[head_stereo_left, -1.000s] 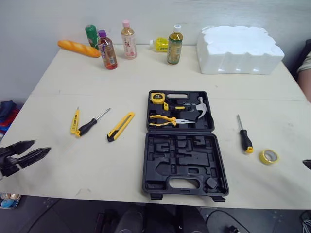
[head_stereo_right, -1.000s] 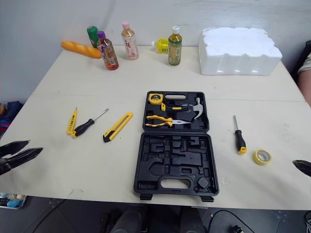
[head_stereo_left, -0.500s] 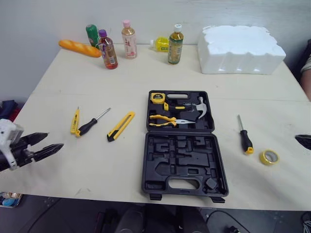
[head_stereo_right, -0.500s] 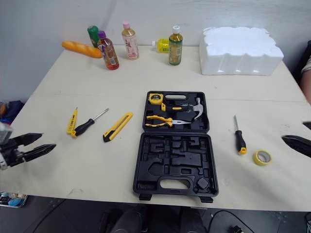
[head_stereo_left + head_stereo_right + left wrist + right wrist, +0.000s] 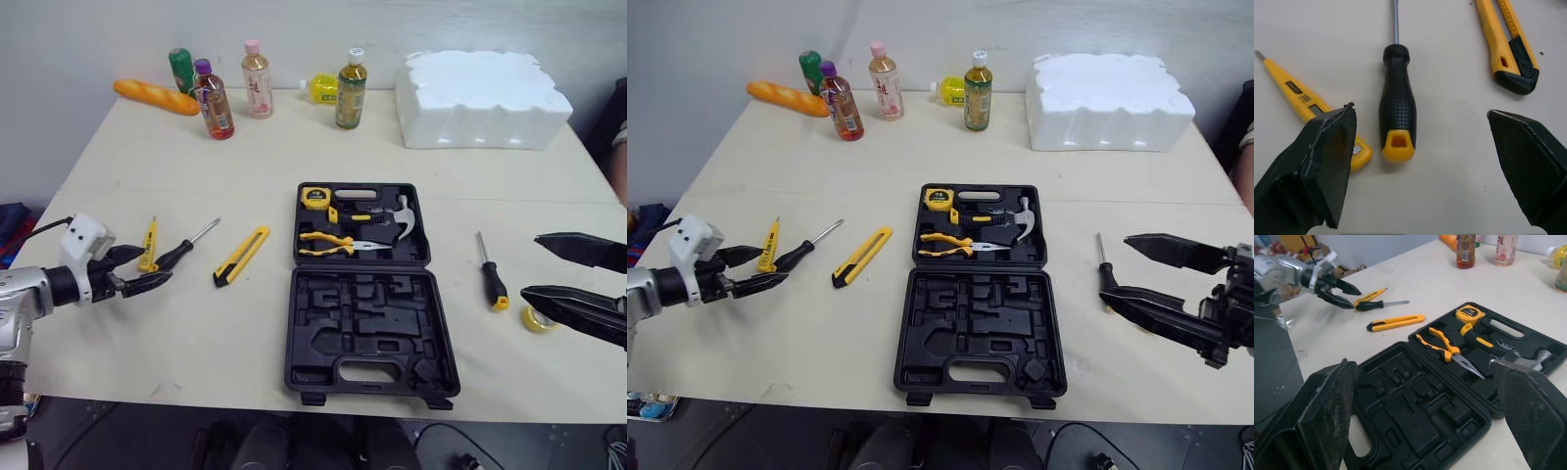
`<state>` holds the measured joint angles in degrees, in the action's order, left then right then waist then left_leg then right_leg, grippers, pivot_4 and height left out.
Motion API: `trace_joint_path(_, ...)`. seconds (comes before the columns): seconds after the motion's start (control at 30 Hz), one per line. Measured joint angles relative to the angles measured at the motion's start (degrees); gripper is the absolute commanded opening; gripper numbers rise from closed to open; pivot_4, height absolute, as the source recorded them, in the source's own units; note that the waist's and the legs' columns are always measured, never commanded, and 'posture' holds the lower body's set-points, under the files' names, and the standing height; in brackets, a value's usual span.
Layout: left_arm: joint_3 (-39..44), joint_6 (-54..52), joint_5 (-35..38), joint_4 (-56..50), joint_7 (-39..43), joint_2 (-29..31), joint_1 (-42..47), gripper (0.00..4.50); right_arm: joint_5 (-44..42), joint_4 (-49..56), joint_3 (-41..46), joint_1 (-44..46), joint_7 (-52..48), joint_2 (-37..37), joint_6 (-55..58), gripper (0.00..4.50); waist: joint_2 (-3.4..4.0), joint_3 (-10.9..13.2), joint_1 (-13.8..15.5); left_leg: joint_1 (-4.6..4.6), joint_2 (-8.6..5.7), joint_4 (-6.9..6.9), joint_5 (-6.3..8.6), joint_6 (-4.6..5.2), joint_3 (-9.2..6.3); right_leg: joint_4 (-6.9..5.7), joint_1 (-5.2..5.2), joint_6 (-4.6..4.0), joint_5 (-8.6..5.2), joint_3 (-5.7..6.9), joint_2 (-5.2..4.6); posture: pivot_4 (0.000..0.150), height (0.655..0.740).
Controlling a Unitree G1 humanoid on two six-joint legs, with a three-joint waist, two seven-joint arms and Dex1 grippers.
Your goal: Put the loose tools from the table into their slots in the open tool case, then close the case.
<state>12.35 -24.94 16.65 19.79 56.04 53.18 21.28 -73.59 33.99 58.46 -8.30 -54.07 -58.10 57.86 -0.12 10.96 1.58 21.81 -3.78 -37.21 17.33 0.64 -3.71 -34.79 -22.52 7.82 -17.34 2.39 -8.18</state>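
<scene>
Tool case point(image 5: 370, 294): lying open at mid-bench point(image 5: 294, 147).
Left claw point(image 5: 132, 269): gaping open, pointing at the handle ends of the black screwdriver point(image 5: 181, 253) and yellow tester point(image 5: 149, 245); utility knife point(image 5: 242, 255) lying nearby.
Right claw point(image 5: 531, 264): spreading wide beside the second screwdriver point(image 5: 493, 274) and tape roll point(image 5: 536, 321).

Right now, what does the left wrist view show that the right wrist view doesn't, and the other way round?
Left wrist view, not the right wrist: close detail, namely the square hole in the yellow butt cap of the screwdriver, just ahead of the open left gripper.
Right wrist view, not the left wrist: the open tool case with pliers, tape measure and hammer in their slots, and bottles beyond.
Both: the screwdriver, the yellow tester pen and the utility knife, lying loose.
</scene>
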Motion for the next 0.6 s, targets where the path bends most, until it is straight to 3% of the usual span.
trace_joint_path(0.03, -0.9, 0.5, -1.0, 1.6, -0.4, -0.4, 1.5, 4.48, -0.2, 0.1, -0.1, -0.2, 0.2, 0.0, 0.0, 4.44, -0.01, 0.0, 0.0, 0.0, -0.01, -0.02, -0.02, 0.01, 0.0, -0.03, 0.0, 0.0, 0.0, 0.01, 0.12, 0.15, 0.7383)
trace_joint_path(0.17, -4.7, 3.1, -3.8, 6.2, -0.1, -1.0, 5.6, 3.24, 0.3, 0.6, 1.2, -3.9, -0.2, 0.1, -0.4, 4.5, -0.12, 0.0, 0.1, 0.0, -0.04, -0.02, -0.02, 0.03, 0.0, -0.03, 0.01, 0.02, 0.01, -0.02, 0.19, 0.15, 0.7383)
trace_joint_path(0.57, -9.1, 7.5, -8.9, 13.0, -1.3, -3.0, 10.6, 3.24, 3.3, 0.5, 3.8, -7.9, -1.7, 0.4, -3.2, 4.5, -0.29, 0.1, 0.0, -0.01, 0.02, -0.07, -0.06, 0.0, 0.02, -0.16, -0.03, 0.02, 0.02, -0.08, 0.27, 0.15, 0.7383)
trace_joint_path(0.6, -9.1, 7.7, -9.1, 13.5, -1.5, -3.2, 11.0, 2.97, 3.3, 0.5, 3.7, -7.9, -1.7, 0.4, -3.6, 4.5, -0.3, 0.1, 0.0, -0.01, 0.01, -0.09, -0.07, 0.01, 0.02, -0.19, -0.03, 0.02, 0.02, -0.09, 0.26, 0.15, 0.7383)
